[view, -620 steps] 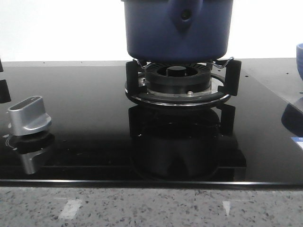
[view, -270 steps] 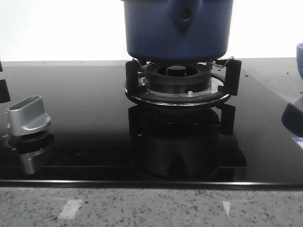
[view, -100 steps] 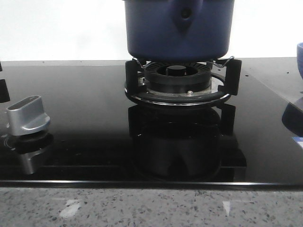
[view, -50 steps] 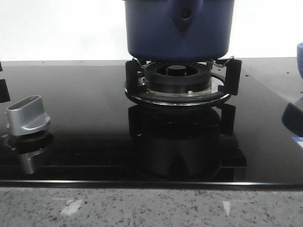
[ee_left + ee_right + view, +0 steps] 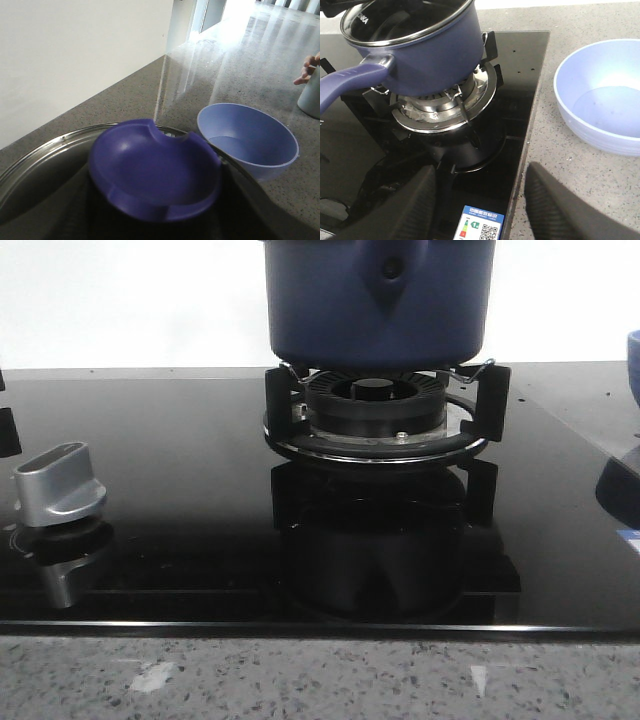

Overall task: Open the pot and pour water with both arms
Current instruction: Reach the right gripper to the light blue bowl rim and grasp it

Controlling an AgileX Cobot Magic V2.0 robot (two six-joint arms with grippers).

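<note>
The dark blue pot [image 5: 378, 300] stands on the gas burner [image 5: 375, 415], its handle mount with the round hole facing me. In the right wrist view the pot [image 5: 425, 60] shows its steel-rimmed glass lid [image 5: 415, 30] and long handle [image 5: 345, 85]. In the left wrist view the lid's dark blue knob [image 5: 155, 177] fills the middle, with the lid's rim [image 5: 35, 155] around it. My left gripper [image 5: 155, 220] is shut on the knob, dark fingers on both sides. My right gripper [image 5: 480, 207] is open and empty over the cooktop's front right corner.
A light blue bowl [image 5: 605, 95] with some water stands on the stone counter right of the cooktop; it also shows in the left wrist view [image 5: 247, 137] and the front view [image 5: 633, 365]. A silver stove knob [image 5: 58, 485] is at front left. A label [image 5: 481, 227] lies under my right gripper.
The pot shifted very slightly on the burner about a second ago. Nothing else has visibly moved in the front view.
</note>
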